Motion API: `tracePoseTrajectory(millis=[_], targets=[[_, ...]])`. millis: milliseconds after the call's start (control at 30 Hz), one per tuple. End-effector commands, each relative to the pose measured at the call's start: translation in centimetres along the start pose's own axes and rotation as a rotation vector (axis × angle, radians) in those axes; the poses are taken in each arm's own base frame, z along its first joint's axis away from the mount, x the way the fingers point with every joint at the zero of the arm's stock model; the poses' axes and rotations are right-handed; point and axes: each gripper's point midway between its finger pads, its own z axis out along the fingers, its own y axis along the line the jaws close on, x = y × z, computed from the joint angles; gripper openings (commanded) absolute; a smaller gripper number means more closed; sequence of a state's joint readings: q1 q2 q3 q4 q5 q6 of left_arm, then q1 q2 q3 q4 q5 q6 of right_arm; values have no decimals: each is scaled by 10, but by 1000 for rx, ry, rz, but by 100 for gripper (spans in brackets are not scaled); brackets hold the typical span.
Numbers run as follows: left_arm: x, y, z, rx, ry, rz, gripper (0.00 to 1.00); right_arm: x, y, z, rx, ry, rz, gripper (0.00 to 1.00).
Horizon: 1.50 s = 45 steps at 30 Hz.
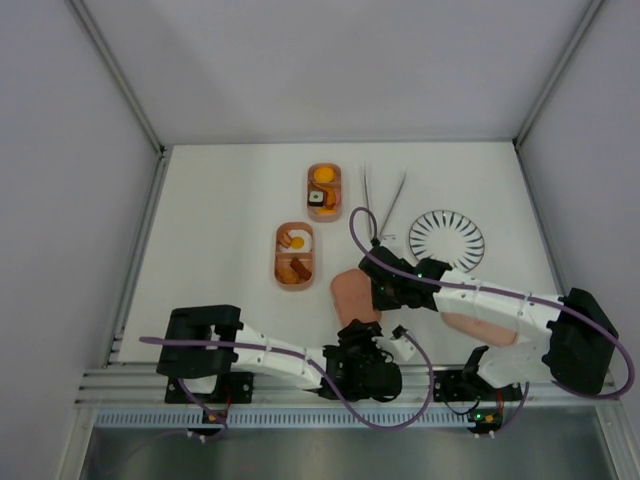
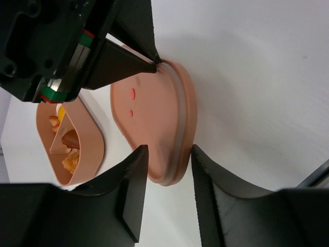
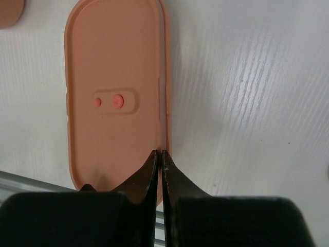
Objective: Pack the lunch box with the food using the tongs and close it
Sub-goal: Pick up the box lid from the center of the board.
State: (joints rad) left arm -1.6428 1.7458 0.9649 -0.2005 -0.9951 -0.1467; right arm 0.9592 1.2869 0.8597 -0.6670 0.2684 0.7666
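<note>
The white worktop [image 1: 220,220] holds everything. I will say where things are from the pink lid [image 1: 352,295] that lies close to the arms.

The striped plate [image 1: 470,225] is to the right of the lid and farther back. Two pink lunch box trays sit on the other side. The near tray [image 1: 277,260] is just left of the lid, and the far tray [image 1: 309,195] is behind the lid, well apart from it. A second lid [image 1: 478,326] lies to the right, partly under the right arm.

The left gripper [image 2: 169,148] has a finger on each side of the lid's near rim. I cannot tell if it is squeezing yet. The right gripper [image 3: 161,153] is clenched tight on the lid's right rim, holding the lid.

The tongs [image 1: 369,200] lie behind the lid, not held. The food is in the trays: an egg [image 1: 297,241] in the near one, and an orange piece [image 1: 324,174] and a sushi roll [image 1: 318,198] in the far one.

So I think packing is done and closing has started. Next, the left gripper needs a firm hold on the rim. Then it must lift the lid, line it up over a tray and push it down flat.
</note>
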Motion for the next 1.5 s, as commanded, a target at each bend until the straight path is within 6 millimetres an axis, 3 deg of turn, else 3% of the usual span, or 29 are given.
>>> tracePoseTrajectory(millis=[0,167,400,600,833,1300,1467], targets=[[-14,7,2,-46,-30,-27,41,-17,6,-15,-23,-46,7,0],[-15,12,2,-61,-29,-20,17,-18,5,-18,-28,-53,14,0],[-21,19,0,-76,-35,-19,0,-19,3,-23,-27,-62,19,0],[-34,28,-8,-75,-54,-45,0,-27,-3,-35,-8,-94,23,4],[-50,43,-20,-61,-83,-92,0,-74,-10,-80,16,-251,54,24],[-58,63,-33,-66,-105,-149,0,-140,-20,-129,28,-437,128,33],[-60,76,-39,-69,-119,-190,0,-153,-20,-140,24,-468,135,34]])
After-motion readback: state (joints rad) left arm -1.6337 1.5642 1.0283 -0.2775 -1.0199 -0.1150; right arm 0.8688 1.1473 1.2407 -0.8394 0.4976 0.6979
